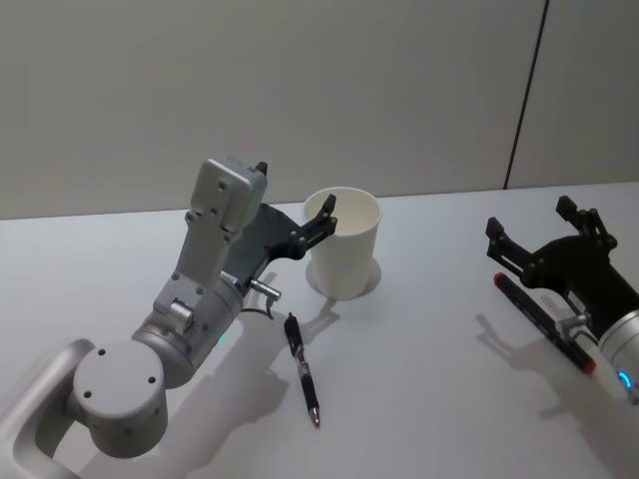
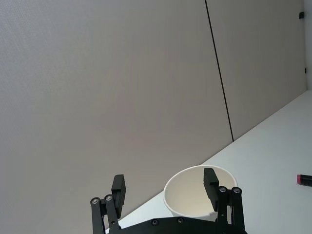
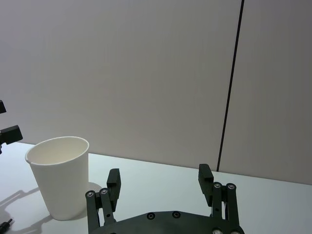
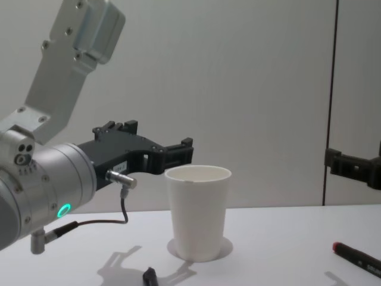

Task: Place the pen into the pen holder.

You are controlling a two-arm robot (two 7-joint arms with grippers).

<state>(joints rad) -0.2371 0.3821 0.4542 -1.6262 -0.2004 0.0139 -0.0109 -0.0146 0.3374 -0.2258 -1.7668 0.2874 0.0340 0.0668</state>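
Since the black pen on the desk looks light, stiff and slick, we'd pinch it mid-barrel; left gripper and right gripper fingers stand wide.

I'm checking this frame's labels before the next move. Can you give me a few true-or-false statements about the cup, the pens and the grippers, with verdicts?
1. The paper cup stands upright on the table. True.
2. The black pen is inside the cup. False: it lies on the table in front of the cup.
3. The left gripper is open, near the cup's rim. True.
4. The right gripper holds the red-ended marker. False: its fingers are open and the marker lies on the table.
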